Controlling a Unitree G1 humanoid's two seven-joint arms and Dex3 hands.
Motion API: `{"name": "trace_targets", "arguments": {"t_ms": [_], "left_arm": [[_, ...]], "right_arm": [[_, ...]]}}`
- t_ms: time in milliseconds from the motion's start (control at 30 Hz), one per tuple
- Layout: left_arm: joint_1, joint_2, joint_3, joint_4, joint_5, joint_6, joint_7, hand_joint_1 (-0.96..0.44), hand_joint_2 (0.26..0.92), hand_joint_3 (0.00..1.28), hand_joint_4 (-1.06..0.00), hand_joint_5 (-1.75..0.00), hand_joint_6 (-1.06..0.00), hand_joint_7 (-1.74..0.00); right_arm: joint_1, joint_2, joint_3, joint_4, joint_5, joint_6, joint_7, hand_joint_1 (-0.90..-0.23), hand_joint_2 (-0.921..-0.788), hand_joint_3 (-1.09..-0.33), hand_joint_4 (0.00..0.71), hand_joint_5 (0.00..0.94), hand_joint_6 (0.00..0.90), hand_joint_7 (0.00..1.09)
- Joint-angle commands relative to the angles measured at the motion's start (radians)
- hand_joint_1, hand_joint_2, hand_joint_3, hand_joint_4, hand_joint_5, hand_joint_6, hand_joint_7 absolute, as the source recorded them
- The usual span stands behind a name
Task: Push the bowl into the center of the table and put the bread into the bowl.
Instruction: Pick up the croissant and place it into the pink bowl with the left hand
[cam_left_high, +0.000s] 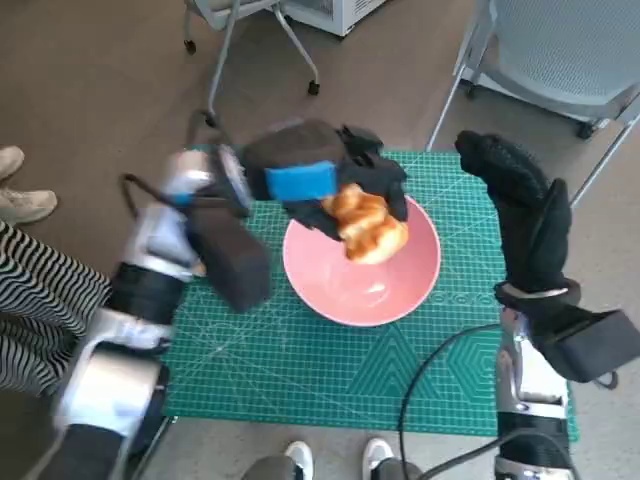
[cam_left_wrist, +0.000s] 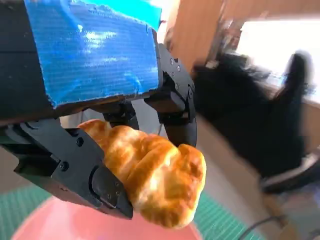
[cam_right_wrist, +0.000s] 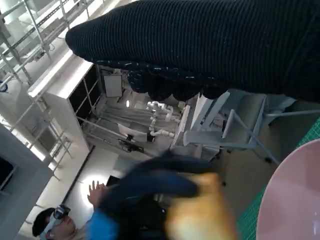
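Bread (cam_left_high: 368, 226) half-hidden in left robot hand (cam_left_high: 335, 185)

Head view is evenly lit but the left hand (cam_left_high: 330, 185) is smeared with motion blur. Left wrist view has a blown-out bright window behind a blurry background; right wrist view's foreground is out of focus.

Open mat (cam_left_high: 300, 370) before bowl (cam_left_high: 385, 290); right hand (cam_left_high: 525, 215) alongside.

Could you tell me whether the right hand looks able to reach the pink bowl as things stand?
Probably yes: the right hand is raised just beside the bowl, holding nothing, with bare mat between them. The left hand with the bread occupies the bowl's far side.
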Motion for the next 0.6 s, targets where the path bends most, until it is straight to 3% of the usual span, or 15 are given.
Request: {"name": "trace_targets", "arguments": {"t_ms": [33, 167, 233, 267, 333, 367, 467, 600], "left_arm": [[-0.061, -0.023, -0.043, 0.091, 0.072, -0.020, 0.072, 0.00, 0.920, 0.06, -0.67, -1.10, -0.65, -1.22], [-0.074, -0.041, -0.067, 0.142, 0.096, 0.022, 0.065, 0.00, 0.921, 0.09, -0.65, -1.16, -0.61, -1.23], [-0.078, -0.046, -0.076, 0.158, 0.096, 0.053, 0.039, 0.00, 0.921, 0.16, -0.58, -1.24, -0.52, -1.30], [-0.079, -0.047, -0.079, 0.164, 0.095, 0.065, 0.028, -0.01, 0.905, 0.17, -0.53, -1.13, -0.47, -1.20], [-0.077, -0.046, -0.086, 0.173, 0.091, 0.090, 0.000, -0.03, 0.876, 0.11, -0.48, -0.55, -0.44, -0.68], [-0.075, -0.044, -0.087, 0.173, 0.085, 0.104, -0.019, -0.03, 0.859, 0.08, -0.43, -0.36, -0.41, -0.48], [-0.069, -0.038, -0.080, 0.162, 0.061, 0.137, -0.067, -0.04, 0.819, 0.03, -0.30, -0.12, -0.34, -0.23], [-0.051, -0.025, -0.059, 0.125, 0.026, 0.163, -0.114, -0.08, 0.789, 0.01, -0.21, -0.03, -0.31, -0.12]], "right_arm": [[0.033, -0.011, -0.010, -0.001, 0.005, 0.009, 0.003, -0.681, -0.921, -0.723, 0.233, 0.000, 0.096, 0.55], [0.041, -0.014, -0.015, -0.010, 0.002, 0.009, 0.001, -0.680, -0.921, -0.723, 0.232, 0.000, 0.097, 0.55], [0.043, -0.015, -0.018, -0.014, 0.000, 0.009, -0.001, -0.681, -0.921, -0.723, 0.233, 0.000, 0.098, 0.55], [0.043, -0.016, -0.019, -0.016, -0.001, 0.009, -0.002, -0.681, -0.921, -0.723, 0.233, 0.001, 0.099, 0.55], [0.046, -0.017, -0.021, -0.021, -0.004, 0.009, -0.004, -0.681, -0.921, -0.722, 0.233, 0.001, 0.100, 0.55], [0.047, -0.018, -0.023, -0.024, -0.006, 0.009, -0.006, -0.681, -0.921, -0.722, 0.233, 0.001, 0.100, 0.55], [0.048, -0.019, -0.025, -0.026, -0.009, 0.008, -0.007, -0.681, -0.921, -0.722, 0.232, 0.000, 0.102, 0.54], [0.046, -0.019, -0.025, -0.027, -0.014, 0.008, -0.012, -0.681, -0.921, -0.721, 0.230, 0.000, 0.103, 0.54]]}}
